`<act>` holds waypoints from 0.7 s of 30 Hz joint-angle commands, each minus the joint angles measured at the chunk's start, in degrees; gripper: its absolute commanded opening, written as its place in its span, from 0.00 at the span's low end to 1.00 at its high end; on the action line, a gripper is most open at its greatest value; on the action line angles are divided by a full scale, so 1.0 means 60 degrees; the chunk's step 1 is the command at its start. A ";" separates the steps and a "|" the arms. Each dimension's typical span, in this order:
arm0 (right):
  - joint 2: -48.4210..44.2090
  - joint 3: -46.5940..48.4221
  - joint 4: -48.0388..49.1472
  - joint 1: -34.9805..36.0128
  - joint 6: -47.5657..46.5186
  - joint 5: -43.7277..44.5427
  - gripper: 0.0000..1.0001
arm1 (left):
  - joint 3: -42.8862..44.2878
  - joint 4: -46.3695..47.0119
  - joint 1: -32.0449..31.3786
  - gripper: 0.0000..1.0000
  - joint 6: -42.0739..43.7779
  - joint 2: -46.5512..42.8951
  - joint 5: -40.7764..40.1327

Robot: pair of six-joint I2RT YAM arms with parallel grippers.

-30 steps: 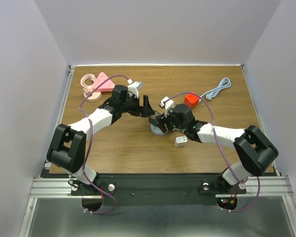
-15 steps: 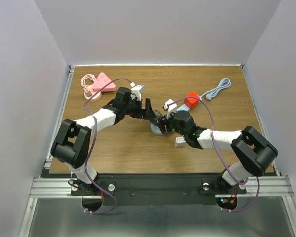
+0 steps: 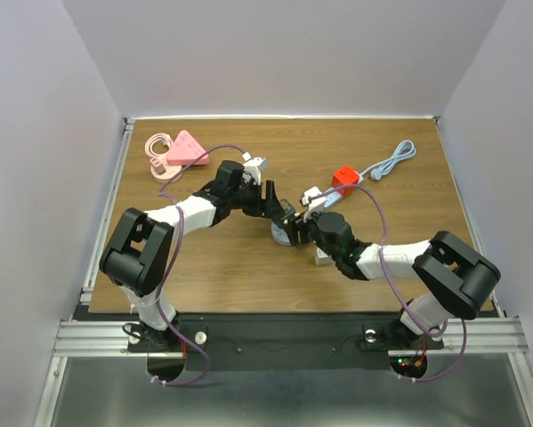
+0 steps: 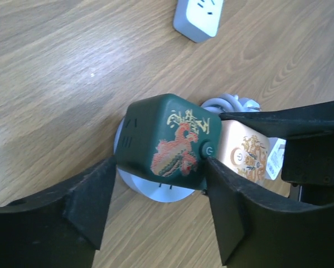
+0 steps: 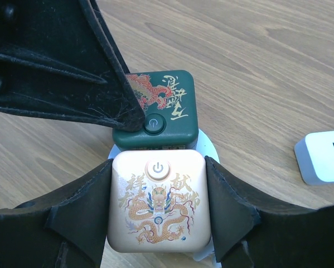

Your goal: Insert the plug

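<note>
A brown wood-grain worktop (image 3: 235, 267) carries several loose items. A pink triangular plastic power strip (image 3: 188, 149) lies in the far left corner, with its coiled pink cable (image 3: 159, 144) touching it on the side nearer the left edge. A small red plastic cube (image 3: 343, 179) sits right of centre towards the far edge, and its pale blue-grey cable (image 3: 392, 163) runs off towards the far right corner. A small white rectangular socket block (image 4: 203, 19) lies flat near the centre, towards the near edge.
</note>
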 commanded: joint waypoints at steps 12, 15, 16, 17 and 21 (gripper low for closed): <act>0.1011 -0.1184 -0.1326 0.1012 0.0824 0.0602 0.00 | -0.0195 0.0020 -0.0107 0.59 -0.0003 0.0431 -0.0016; 0.1246 -0.1169 -0.1311 0.1247 0.0882 0.0850 0.01 | -0.0210 -0.0010 -0.0137 0.59 -0.0003 0.0431 -0.0015; 0.1276 -0.1213 -0.1297 0.1349 0.0969 0.0938 0.00 | -0.0224 -0.0024 -0.0137 0.59 -0.0017 0.0417 -0.0030; 0.1305 -0.1242 -0.1282 0.1364 0.1014 0.0968 0.00 | -0.0239 -0.0024 -0.0151 0.59 -0.0017 0.0417 -0.0030; 0.1481 -0.1462 -0.1180 0.1437 0.1248 0.1100 0.00 | -0.0298 -0.0024 -0.0181 0.58 -0.0003 0.0417 -0.0001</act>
